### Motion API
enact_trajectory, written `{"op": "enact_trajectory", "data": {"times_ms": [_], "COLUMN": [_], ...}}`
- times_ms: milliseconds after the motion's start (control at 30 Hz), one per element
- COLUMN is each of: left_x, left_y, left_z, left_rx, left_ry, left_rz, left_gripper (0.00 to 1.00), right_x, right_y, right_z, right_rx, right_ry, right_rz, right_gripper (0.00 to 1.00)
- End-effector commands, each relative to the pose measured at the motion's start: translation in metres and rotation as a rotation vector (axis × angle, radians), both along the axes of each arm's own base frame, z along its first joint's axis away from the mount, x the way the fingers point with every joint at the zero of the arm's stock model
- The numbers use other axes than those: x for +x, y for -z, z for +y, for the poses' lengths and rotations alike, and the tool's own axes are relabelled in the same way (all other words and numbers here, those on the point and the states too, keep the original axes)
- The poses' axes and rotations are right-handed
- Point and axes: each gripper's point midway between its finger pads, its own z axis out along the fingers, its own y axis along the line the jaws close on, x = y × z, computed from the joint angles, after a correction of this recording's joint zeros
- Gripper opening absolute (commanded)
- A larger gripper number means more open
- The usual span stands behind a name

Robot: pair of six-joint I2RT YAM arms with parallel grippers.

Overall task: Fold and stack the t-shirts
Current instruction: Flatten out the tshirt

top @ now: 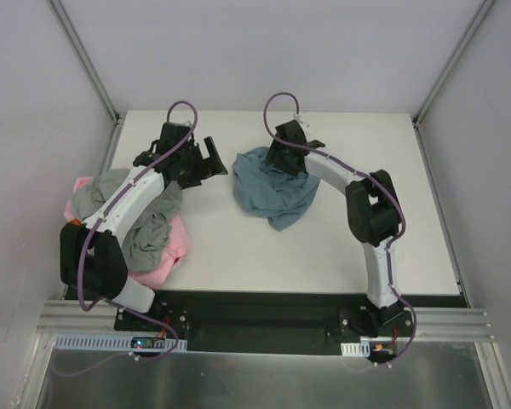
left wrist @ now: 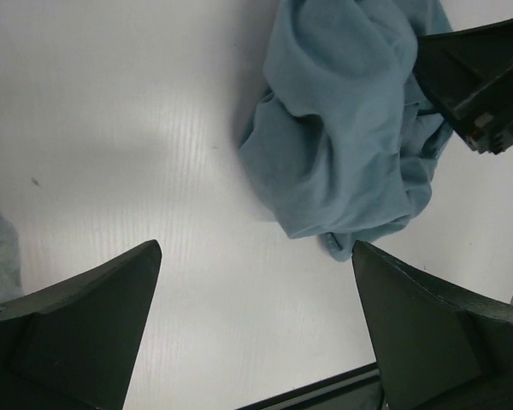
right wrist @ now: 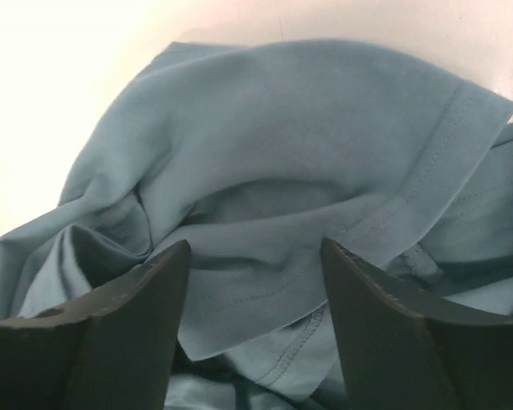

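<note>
Three crumpled t-shirts lie on the white surface (top: 324, 247), walled in pale grey: a blue t-shirt (top: 268, 200) near its middle, and a grey t-shirt (top: 149, 243) atop a pink t-shirt (top: 177, 249) at its left edge. The left end effector (left wrist: 256, 248) gapes wide over bare surface, holding nothing. The right end effector (right wrist: 256, 248) is spread apart over the blue cloth, nothing clamped.

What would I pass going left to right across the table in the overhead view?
grey shirt heaped on a pink shirt → left gripper → blue shirt. The right gripper sits over the blue shirt, so it has no separate place.
</note>
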Motion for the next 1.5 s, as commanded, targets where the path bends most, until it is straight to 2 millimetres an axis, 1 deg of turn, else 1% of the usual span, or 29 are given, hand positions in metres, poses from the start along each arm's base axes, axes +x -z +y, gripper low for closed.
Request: {"op": "enact_trajectory", "data": {"times_ms": [0, 67, 100, 133, 167, 233, 267, 333, 367, 467, 500, 600, 667, 767, 900, 933, 1000, 1033, 1067, 1133, 1167, 1200, 1233, 1267, 1333, 1367, 1400, 1433, 1467], "left_x": [0.017, 0.025, 0.026, 0.029, 0.027, 0.028, 0.027, 0.024, 0.025, 0.024, 0.025, 0.035, 0.043, 0.051, 0.063, 0.069, 0.071, 0.071, 0.069, 0.066, 0.061, 0.06, 0.059, 0.052, 0.051, 0.045, 0.045, 0.038, 0.034], "left_y": [-0.021, -0.024, -0.03, -0.024, -0.024, -0.019, -0.016, -0.009, -0.007, 0.002, 0.007, 0.013, 0.011, 0.031, 0.054, 0.052, 0.059, 0.055, 0.038, 0.011, -0.025, -0.042, -0.06, -0.094, -0.126, -0.154, -0.167, -0.195, -0.208], "left_z": [-0.04, -0.055, -0.067, -0.069, -0.075, -0.077, -0.078, -0.079, -0.082, -0.093, -0.097, -0.115, -0.128, -0.137, -0.149, -0.155, -0.156, -0.155, -0.151, -0.141, -0.136, -0.129, -0.12, -0.107, -0.088, -0.078, -0.069, -0.062, -0.057], "left_rx": [-0.014, -0.003, -0.003, 0.012, 0.01, 0.019, 0.02, 0.032, 0.029, 0.043, 0.049, 0.056, 0.067, 0.104, 0.071, 0.044, 0.044, 0.048, 0.042, 0.054, 0.036, 0.041, 0.064, 0.062, 0.05, 0.032, 0.029, 0.019, 0.021], "left_ry": [0.11, 0.139, 0.162, 0.153, 0.16, 0.152, 0.148, 0.141, 0.134, 0.138, 0.137, 0.126, 0.144, 0.123, 0.091, 0.093, 0.09, 0.094, 0.09, 0.09, 0.1, 0.105, 0.103, 0.08, 0.057, 0.043, 0.028, 0.029, 0.026], "left_rz": [-0.085, -0.099, -0.115, -0.108, -0.107, -0.097, -0.089, -0.078, -0.078, -0.079, -0.074, -0.087, -0.12, -0.118, -0.13, -0.161, -0.16, -0.17, -0.202, -0.267, -0.341, -0.38, -0.422, -0.464, -0.499, -0.536, -0.558, -0.614, -0.64], "left_gripper": [0.96, 0.96, 0.96, 0.96, 0.96, 0.95, 0.95, 0.94, 0.93, 0.92, 0.92, 0.91, 0.9, 0.89, 0.7, 0.54, 0.32, 0.11, 0.0, 0.0, 0.0, 0.0, 0.0, 0.0, 0.0, 0.0, 0.0, 0.0, 0.0], "right_x": [0.01, 0.012, 0.014, 0.016, 0.016, 0.019, 0.021, 0.023, 0.022, 0.019, 0.017, 0.008, 0.004, 0.001, 0.0, 0.001, 0.001, 0.002, 0.002, 0.001, 0.0, 0.0, -0.002, -0.004, -0.012, -0.016, -0.026, -0.032, -0.038], "right_y": [-0.002, -0.003, -0.007, -0.011, -0.016, -0.034, -0.054, -0.081, -0.107, -0.155, -0.166, -0.191, -0.189, -0.193, -0.202, -0.201, -0.205, -0.208, -0.211, -0.228, -0.238, -0.257, -0.267, -0.281, -0.315, -0.326, -0.351, -0.365, -0.378], "right_z": [-0.004, -0.005, -0.004, -0.004, -0.003, -0.004, -0.008, -0.011, -0.015, -0.019, -0.021, -0.024, -0.024, -0.032, -0.037, -0.041, -0.043, -0.046, -0.049, -0.057, -0.061, -0.067, -0.069, -0.073, -0.085, -0.089, -0.095, -0.099, -0.102], "right_rx": [-0.046, -0.064, -0.062, -0.072, -0.067, -0.068, -0.079, -0.09, -0.106, -0.104, -0.118, -0.11, -0.101, -0.121, -0.148, -0.164, -0.173, -0.179, -0.194, -0.216, -0.235, -0.242, -0.247, -0.258, -0.273, -0.28, -0.28, -0.28, -0.278], "right_ry": [0.042, 0.029, 0.022, 0.003, -0.009, -0.019, -0.031, -0.049, -0.068, -0.097, -0.115, -0.138, -0.139, -0.128, -0.123, -0.119, -0.116, -0.111, -0.113, -0.108, -0.114, -0.112, -0.121, -0.124, -0.117, -0.117, -0.114, -0.112, -0.11], "right_rz": [-0.019, -0.028, -0.04, -0.053, -0.059, -0.088, -0.128, -0.186, -0.24, -0.334, -0.358, -0.411, -0.423, -0.43, -0.445, -0.444, -0.443, -0.445, -0.446, -0.46, -0.475, -0.501, -0.513, -0.532, -0.577, -0.6, -0.654, -0.685, -0.716], "right_gripper": [0.61, 0.53, 0.4, 0.33, 0.17, 0.04, 0.01, 0.01, 0.01, 0.01, 0.01, 0.01, 0.01, 0.01, 0.01, 0.01, 0.01, 0.01, 0.01, 0.01, 0.01, 0.01, 0.01, 0.01, 0.01, 0.01, 0.01, 0.01, 0.01]}}
